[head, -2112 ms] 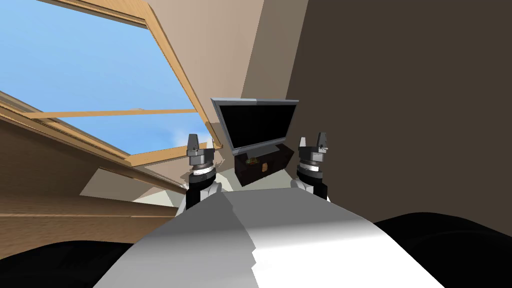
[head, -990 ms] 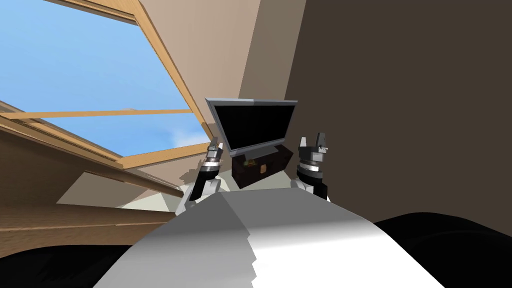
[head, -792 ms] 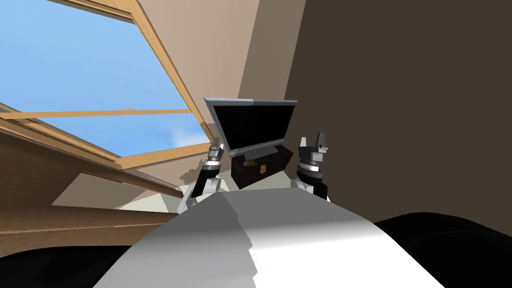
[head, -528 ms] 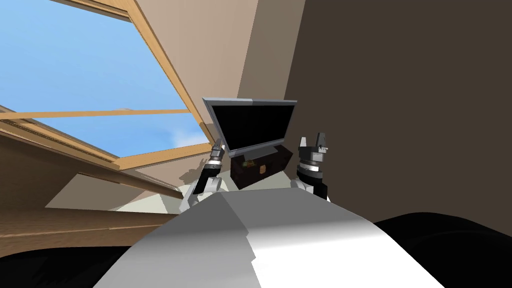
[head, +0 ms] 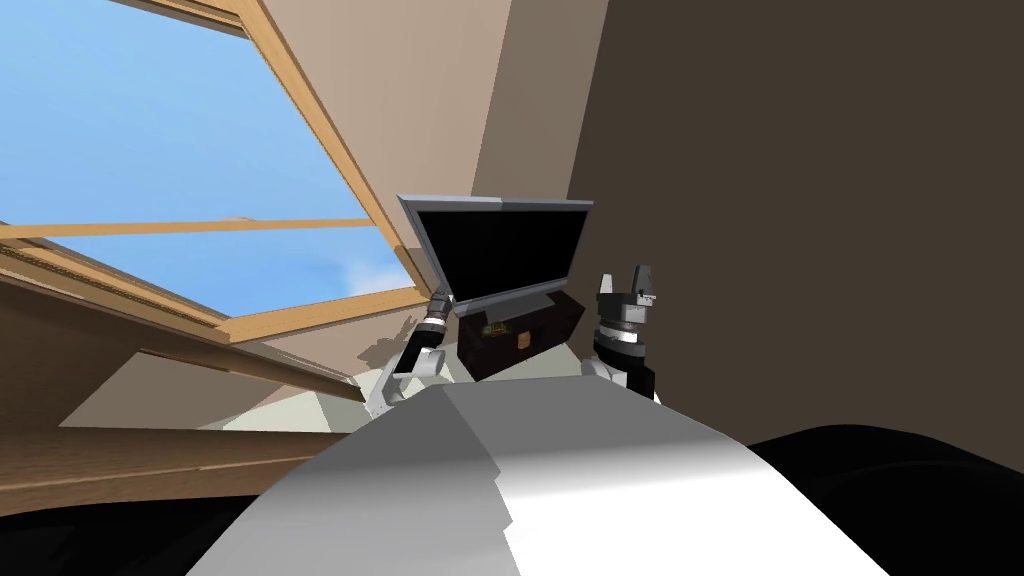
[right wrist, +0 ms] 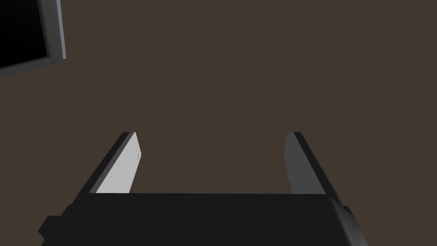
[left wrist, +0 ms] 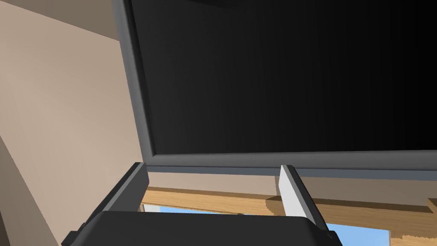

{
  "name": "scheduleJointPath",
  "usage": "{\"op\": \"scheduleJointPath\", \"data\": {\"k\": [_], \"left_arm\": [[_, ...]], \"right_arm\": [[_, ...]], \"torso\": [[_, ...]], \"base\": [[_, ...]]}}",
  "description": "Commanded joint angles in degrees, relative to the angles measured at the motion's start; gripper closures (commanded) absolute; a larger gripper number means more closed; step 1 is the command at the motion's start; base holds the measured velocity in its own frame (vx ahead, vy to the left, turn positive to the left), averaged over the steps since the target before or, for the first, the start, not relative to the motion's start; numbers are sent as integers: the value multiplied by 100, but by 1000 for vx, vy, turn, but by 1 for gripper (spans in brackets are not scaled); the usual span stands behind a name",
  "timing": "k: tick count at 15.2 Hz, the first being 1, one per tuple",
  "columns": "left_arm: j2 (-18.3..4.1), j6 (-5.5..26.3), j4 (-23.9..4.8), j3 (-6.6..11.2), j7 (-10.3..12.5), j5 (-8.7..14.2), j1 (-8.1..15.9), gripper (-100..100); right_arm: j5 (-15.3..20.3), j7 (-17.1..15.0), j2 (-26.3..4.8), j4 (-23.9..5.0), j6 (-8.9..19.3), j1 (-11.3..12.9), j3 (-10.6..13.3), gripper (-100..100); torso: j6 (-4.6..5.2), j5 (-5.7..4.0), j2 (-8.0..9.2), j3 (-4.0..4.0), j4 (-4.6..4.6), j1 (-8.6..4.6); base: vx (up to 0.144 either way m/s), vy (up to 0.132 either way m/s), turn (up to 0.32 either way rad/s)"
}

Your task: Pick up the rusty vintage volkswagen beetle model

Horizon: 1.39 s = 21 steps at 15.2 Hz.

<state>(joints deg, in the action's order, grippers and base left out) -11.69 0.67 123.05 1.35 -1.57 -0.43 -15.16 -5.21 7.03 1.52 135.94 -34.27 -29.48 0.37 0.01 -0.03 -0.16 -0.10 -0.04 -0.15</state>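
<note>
left jaws spread, pointing at TV [left wrist: 277,77], too high imo. tip wrist down toward small greenish model [head: 491,328] on dark cabinet [head: 556,314]. right jaws spread, idle

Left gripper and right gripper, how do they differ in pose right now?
The left gripper reaches forward to the lower corner of the flat grey-framed black television; the right gripper stands well short of it. The left gripper faces the television screen up close; the right gripper faces a dark brown wall. Both have open jaws.
</note>
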Motion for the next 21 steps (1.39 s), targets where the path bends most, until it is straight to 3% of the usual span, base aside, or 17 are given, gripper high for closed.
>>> {"op": "scheduleJointPath", "data": {"k": [1,2,5,6,8,9,12,13,15,16,19,20,21], "left_arm": [[11,189,-133,3,-7,6,76,-100],[16,378,-307,26,-2,47,212,-100],[16,551,-307,26,-2,47,212,-100],[28,750,-488,49,2,90,351,-100],[28,920,-488,49,2,90,351,-100],[48,1061,-674,73,7,133,492,-100],[48,1296,-674,73,7,133,492,-100],[74,1493,-866,97,11,176,636,-100],[74,1677,-866,97,11,176,636,-100],[103,1840,-1063,122,16,220,782,-100],[103,2062,-1063,122,16,220,782,-100],[135,2246,-1263,147,21,264,928,-100],[135,2350,-1263,147,21,264,928,-100]], "right_arm": [[0,0,0,0,0,0,0,0],[0,0,0,0,0,0,0,0],[0,0,0,0,0,0,0,0],[0,0,0,0,0,0,0,0],[0,0,0,0,0,0,0,0],[0,0,0,0,0,0,0,0],[0,0,0,0,0,0,0,0],[0,0,0,0,0,0,0,0],[0,0,0,0,0,0,0,0],[0,0,0,0,0,0,0,0],[0,0,0,0,0,0,0,0],[0,0,0,0,0,0,0,0],[0,0,0,0,0,0,0,0]], "torso": [[0,0,0,0,0,0],[0,0,1,1,0,1],[0,0,0,0,0,0],[-1,0,4,2,1,3],[0,0,3,2,1,1],[0,0,4,2,1,2],[0,-1,1,0,0,-1],[-1,0,4,2,1,3],[0,0,2,1,0,0],[0,0,2,1,0,1],[0,0,0,0,0,0],[-1,0,4,2,1,3],[0,0,4,2,1,1]], "base": [[25,-29,1],[37,-31,-4],[28,-30,-1],[19,-27,-2],[27,-31,-3],[34,-43,-3],[27,-32,0],[25,-26,-5],[29,-34,-3],[34,-35,-2],[29,-31,-1],[19,-31,-2],[28,-41,-6]]}}
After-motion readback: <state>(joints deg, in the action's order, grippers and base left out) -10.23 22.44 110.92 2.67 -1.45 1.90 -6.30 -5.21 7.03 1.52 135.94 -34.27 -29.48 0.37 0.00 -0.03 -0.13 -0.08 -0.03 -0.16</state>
